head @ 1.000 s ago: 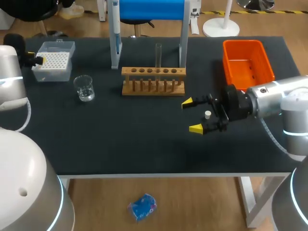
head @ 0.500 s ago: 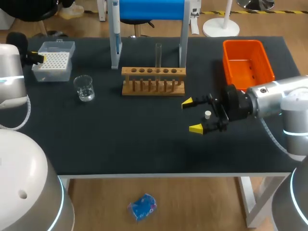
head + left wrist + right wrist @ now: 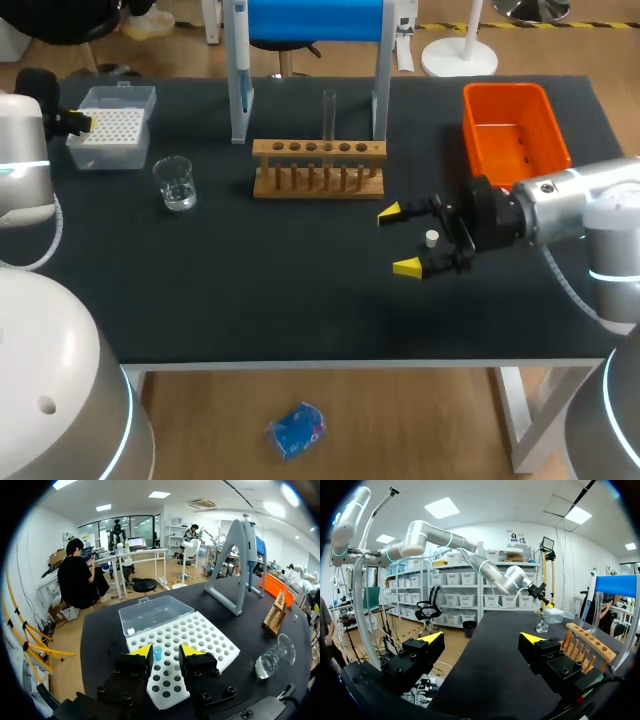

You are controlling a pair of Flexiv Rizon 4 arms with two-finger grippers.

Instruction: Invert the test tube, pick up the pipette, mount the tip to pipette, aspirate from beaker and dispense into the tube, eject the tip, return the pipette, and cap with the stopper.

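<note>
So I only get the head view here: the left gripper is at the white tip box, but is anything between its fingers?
Observer: Yes. The left wrist view shows the left gripper open over the tip box, with one small blue tip standing in a hole between the fingers.
Operator: Is it clamped on that tip?
Observer: No. There is a clear gap between the tip and one finger.
Operator: Any other tips in the box?
Observer: None that I can see; the other holes look empty.
</note>
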